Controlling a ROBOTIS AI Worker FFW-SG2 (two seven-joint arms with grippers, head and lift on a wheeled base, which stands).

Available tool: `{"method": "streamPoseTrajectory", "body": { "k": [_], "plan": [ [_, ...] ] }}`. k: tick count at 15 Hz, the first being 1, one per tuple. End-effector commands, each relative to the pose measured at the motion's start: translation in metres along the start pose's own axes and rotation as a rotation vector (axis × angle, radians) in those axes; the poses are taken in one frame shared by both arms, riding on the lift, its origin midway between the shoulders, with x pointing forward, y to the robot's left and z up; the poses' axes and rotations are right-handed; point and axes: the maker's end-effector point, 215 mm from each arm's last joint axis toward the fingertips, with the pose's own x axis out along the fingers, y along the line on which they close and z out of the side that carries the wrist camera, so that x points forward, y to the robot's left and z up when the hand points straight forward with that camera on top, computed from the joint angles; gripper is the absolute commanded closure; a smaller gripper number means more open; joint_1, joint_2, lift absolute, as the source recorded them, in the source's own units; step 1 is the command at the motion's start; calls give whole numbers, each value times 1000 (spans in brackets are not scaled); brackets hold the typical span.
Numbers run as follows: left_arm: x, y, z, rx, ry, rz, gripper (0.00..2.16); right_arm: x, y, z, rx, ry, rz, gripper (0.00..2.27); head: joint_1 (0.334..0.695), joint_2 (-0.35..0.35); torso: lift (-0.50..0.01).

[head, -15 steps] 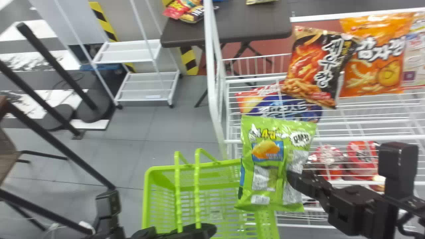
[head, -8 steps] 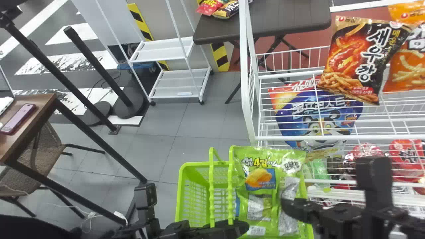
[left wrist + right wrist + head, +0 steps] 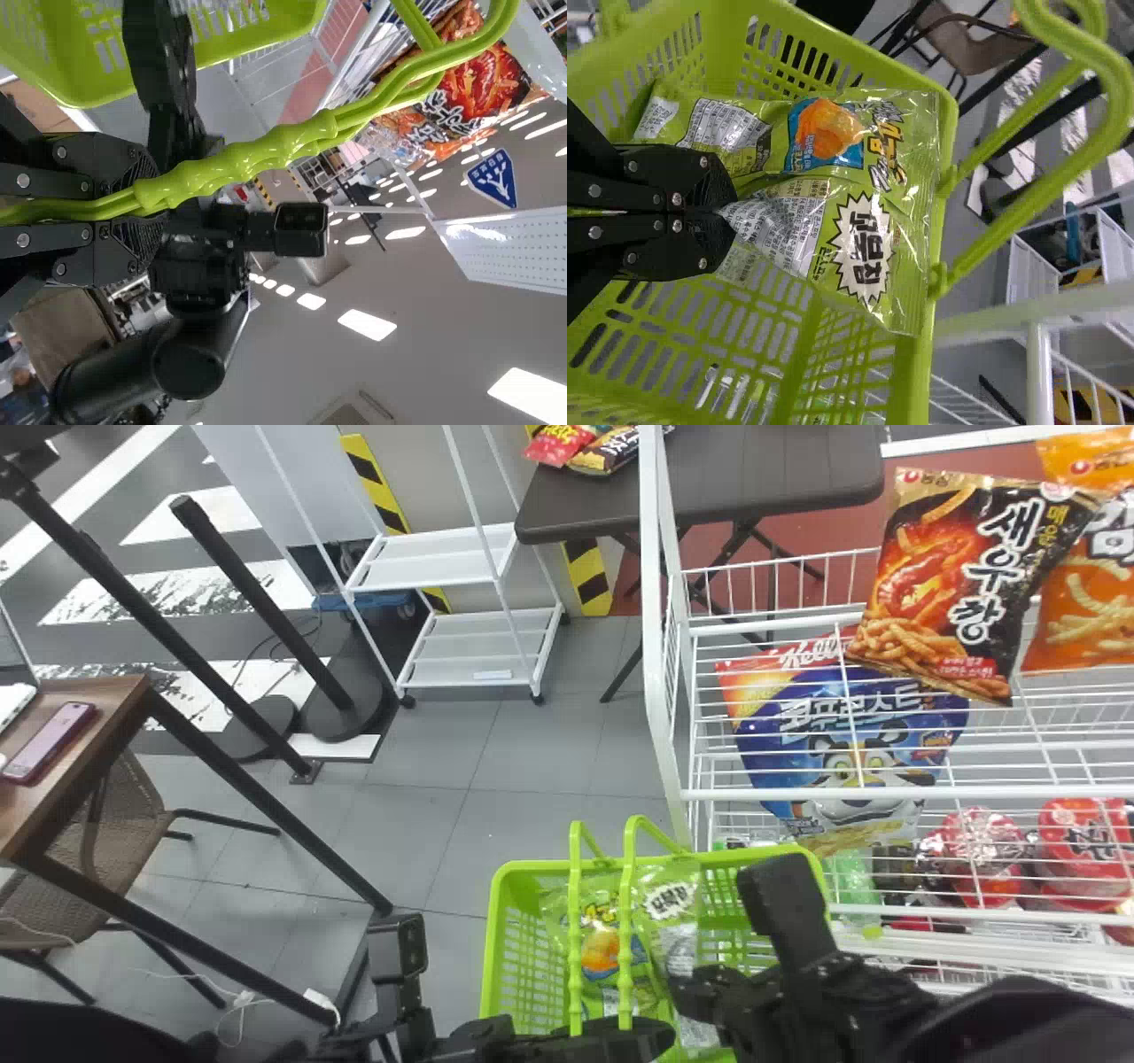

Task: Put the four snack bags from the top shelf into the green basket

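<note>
The green snack bag [image 3: 598, 948] is inside the green basket [image 3: 499, 921], its top end near the far rim and partly behind the raised basket handles [image 3: 575, 921]. My right gripper [image 3: 695, 992] is down in there too, fingers pinched together on a crumpled edge of that bag. My left gripper [image 3: 651, 1036] has its fingers clamped around the handles. Just beyond the basket's far edge stands the white wire rack [image 3: 886, 792]. High on it I see a black-and-orange snack bag [image 3: 966, 584], overlapping an orange bag [image 3: 1085, 624]; lower down is a blue cereal bag [image 3: 797, 731].
</note>
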Motion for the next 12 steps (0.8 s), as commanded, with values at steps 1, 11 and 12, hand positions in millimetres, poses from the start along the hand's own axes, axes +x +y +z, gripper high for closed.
{"method": "streamPoseTrajectory", "body": {
  "k": [1, 11, 12],
  "plan": [
    [-2, -2, -1, -1, 0, -6, 2145, 11, 10, 16, -41, -48, 14, -1, 695, 350, 0],
    [-6, -1, -1, -2, 8, 0, 2145, -158, -122, 37, 197, -197, -189, 56, 695, 350, 0],
    [-6, -1, -1, -2, 11, -2, 2145, -172, -151, 55, 190, -260, -239, 56, 695, 350, 0]
  ]
}}
